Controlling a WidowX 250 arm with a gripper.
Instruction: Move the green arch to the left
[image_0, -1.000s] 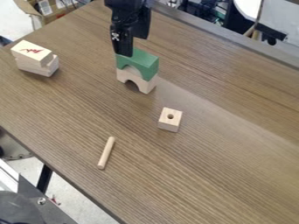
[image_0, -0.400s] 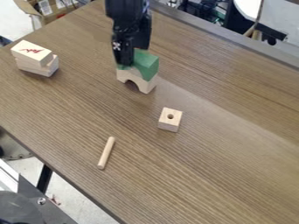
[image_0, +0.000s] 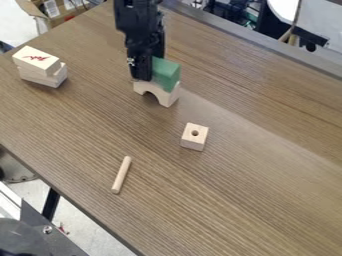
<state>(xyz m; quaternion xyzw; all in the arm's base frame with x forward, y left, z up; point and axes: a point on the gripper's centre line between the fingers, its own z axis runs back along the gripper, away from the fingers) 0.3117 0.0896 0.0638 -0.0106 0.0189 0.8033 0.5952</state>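
Note:
The black gripper (image_0: 151, 70) hangs at the upper middle of the camera view, low over the table, shut on the green arch (image_0: 167, 74). One finger covers the arch's left part and its opening; the other is partly hidden behind it. Beneath the green arch stands a plain wooden arch (image_0: 158, 93), its opening facing the lower left of the view. The green arch's right end remains visible, close above the wooden one; whether they touch I cannot tell.
A stack of pale wooden blocks (image_0: 41, 67) stands at the upper left. A drilled wooden block (image_0: 194, 137) is right of centre, and a thin dowel (image_0: 121, 175) lies lower down. The brown table (image_0: 267, 165) has its left edge running diagonally.
The gripper has come down beside the green arch, and its fingers have drawn closer together. The green arch has shifted very slightly left; the other blocks have stayed put.

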